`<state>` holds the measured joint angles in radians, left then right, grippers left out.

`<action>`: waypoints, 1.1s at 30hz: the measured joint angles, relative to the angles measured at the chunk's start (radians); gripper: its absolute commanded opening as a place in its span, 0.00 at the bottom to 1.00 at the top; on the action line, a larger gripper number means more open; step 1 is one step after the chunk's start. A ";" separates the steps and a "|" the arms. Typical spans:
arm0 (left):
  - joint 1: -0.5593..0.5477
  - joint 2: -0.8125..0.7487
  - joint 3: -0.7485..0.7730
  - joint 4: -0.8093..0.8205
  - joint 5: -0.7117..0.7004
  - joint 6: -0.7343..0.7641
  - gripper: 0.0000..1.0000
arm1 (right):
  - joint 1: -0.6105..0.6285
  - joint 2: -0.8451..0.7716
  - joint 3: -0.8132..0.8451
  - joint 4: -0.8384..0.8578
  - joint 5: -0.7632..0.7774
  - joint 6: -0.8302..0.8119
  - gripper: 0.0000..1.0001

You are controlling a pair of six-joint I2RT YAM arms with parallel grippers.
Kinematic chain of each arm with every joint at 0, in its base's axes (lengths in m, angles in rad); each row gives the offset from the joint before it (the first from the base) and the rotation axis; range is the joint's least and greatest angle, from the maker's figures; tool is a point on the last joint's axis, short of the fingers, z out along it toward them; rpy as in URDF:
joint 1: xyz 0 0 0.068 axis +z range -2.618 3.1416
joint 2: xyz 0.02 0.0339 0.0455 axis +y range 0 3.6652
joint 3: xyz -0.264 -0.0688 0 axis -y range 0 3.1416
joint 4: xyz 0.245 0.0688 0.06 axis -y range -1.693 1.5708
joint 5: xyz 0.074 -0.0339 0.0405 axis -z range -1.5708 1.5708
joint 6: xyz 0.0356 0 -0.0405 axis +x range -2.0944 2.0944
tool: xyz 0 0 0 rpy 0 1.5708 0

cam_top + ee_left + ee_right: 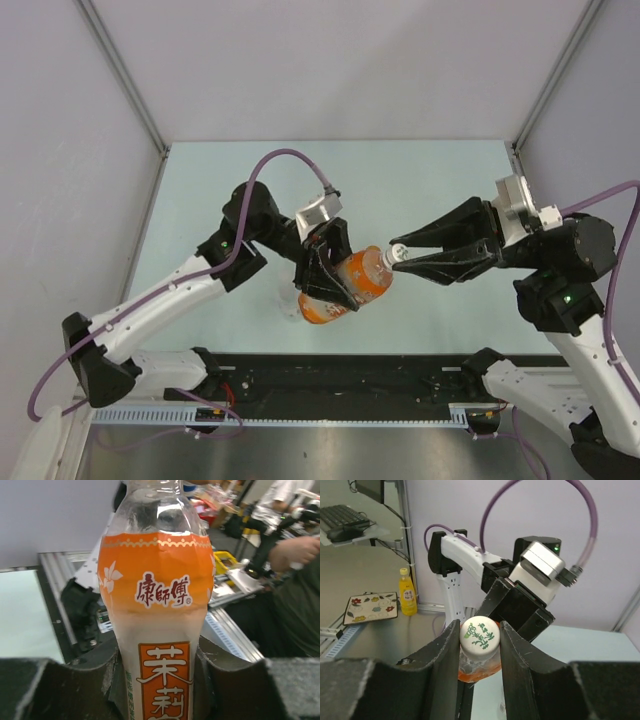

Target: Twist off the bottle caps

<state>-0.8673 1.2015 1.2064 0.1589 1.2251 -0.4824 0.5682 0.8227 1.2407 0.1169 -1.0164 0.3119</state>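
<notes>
The taller orange bottle [357, 283] with an orange-white label is held tilted above the table, its neck pointing right. My left gripper [325, 275] is shut on its body; in the left wrist view the bottle [157, 605] fills the gap between the fingers [227, 680]. The white cap [397, 254] with green print sits on the bottle's neck. My right gripper [400, 256] is shut on it; in the right wrist view the cap [479, 635] is pinched between both fingers [442, 655]. The other bottles and caps are not clearly visible.
A faint clear object [285, 300] lies on the table under the left arm. A black rail [330, 375] runs along the table's near edge. Grey walls enclose the pale green table [430, 180]. A yellow bottle [408, 592] stands off the table in the background.
</notes>
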 measured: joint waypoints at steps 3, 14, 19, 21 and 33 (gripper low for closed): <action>0.000 0.034 0.000 0.115 0.080 -0.110 0.00 | 0.011 -0.008 0.002 0.006 -0.029 -0.019 0.00; -0.001 0.108 0.000 0.428 0.227 -0.408 0.00 | 0.033 -0.021 0.003 0.004 -0.093 -0.086 0.00; -0.001 0.161 0.000 0.675 0.277 -0.622 0.00 | 0.039 -0.023 0.003 0.003 -0.109 -0.105 0.00; -0.001 0.182 0.000 0.774 0.289 -0.705 0.00 | 0.040 -0.024 0.003 0.000 -0.113 -0.110 0.00; 0.035 0.236 0.000 1.008 0.325 -0.902 0.00 | 0.006 -0.041 0.003 -0.063 -0.106 -0.138 0.00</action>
<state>-0.8322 1.4376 1.2064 1.1671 1.5497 -1.3842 0.5743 0.7815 1.2438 0.0544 -1.1221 0.1741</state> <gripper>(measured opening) 0.429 0.375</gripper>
